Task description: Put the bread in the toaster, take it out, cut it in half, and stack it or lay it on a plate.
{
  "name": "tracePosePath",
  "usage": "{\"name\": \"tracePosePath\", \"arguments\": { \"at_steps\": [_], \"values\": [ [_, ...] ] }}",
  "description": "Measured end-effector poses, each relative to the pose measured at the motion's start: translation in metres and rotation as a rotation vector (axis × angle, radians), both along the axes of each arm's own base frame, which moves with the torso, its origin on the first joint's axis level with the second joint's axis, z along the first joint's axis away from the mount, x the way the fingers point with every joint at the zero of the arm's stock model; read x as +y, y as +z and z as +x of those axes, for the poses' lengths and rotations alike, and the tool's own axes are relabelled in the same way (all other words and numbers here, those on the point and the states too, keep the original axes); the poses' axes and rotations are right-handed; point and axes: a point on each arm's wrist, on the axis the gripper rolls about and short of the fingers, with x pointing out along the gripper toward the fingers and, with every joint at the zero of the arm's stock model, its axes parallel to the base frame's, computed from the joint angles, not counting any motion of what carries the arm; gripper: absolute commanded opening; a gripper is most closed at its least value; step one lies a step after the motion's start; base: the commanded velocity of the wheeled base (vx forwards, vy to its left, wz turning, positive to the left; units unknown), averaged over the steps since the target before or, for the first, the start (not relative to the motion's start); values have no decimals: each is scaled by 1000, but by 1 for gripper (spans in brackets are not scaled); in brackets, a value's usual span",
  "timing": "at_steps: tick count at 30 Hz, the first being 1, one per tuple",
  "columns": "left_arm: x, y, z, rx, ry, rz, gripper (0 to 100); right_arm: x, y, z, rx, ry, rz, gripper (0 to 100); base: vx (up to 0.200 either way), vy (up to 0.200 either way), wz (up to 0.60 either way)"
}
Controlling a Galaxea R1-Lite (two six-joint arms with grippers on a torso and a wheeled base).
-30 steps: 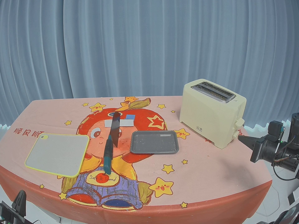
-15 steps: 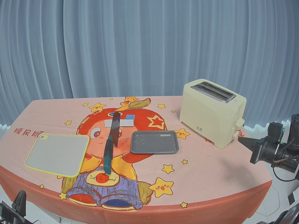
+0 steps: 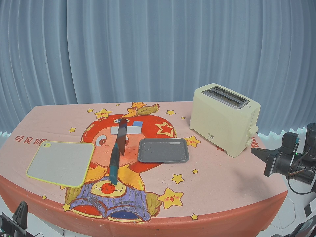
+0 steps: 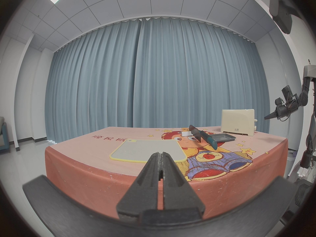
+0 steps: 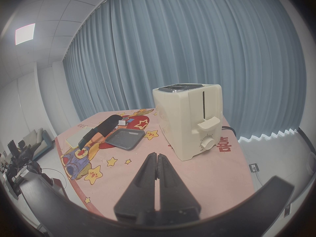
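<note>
- The toaster (image 3: 224, 119) is cream with 2 slots on top. It stands at the right rear of the surface (image 3: 214, 181), lever end toward the right edge. What the slots hold cannot be made out.
- The right pincer (image 3: 254, 149) is off the right edge, near the lever end but apart from it, tip aimed at the toaster. Its 2 fingers are pressed together on nothing.
- The left pincer (image 4: 160, 154) is low, beyond the front-left edge, fingers together on nothing.
- The grey plate (image 3: 163, 150) lies flat mid-surface, left of the toaster.
- The knife (image 3: 118, 148) is just left of the plate, teal handle toward the front, blade end raised at the small blocks (image 3: 133, 130).
- The cutting board (image 3: 61, 163) is yellow-rimmed, flat, front left, apart from the knife.
</note>
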Motion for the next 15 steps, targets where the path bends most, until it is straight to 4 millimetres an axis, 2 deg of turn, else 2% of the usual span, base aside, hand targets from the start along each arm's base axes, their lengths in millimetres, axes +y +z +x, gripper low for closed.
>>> {"name": "tracePosePath", "arguments": {
  "at_steps": [15],
  "values": [
    [0,0,0,0,0,0,0,1,-3,-2,11,10,-6,0,0,0,0]
  ]
}}
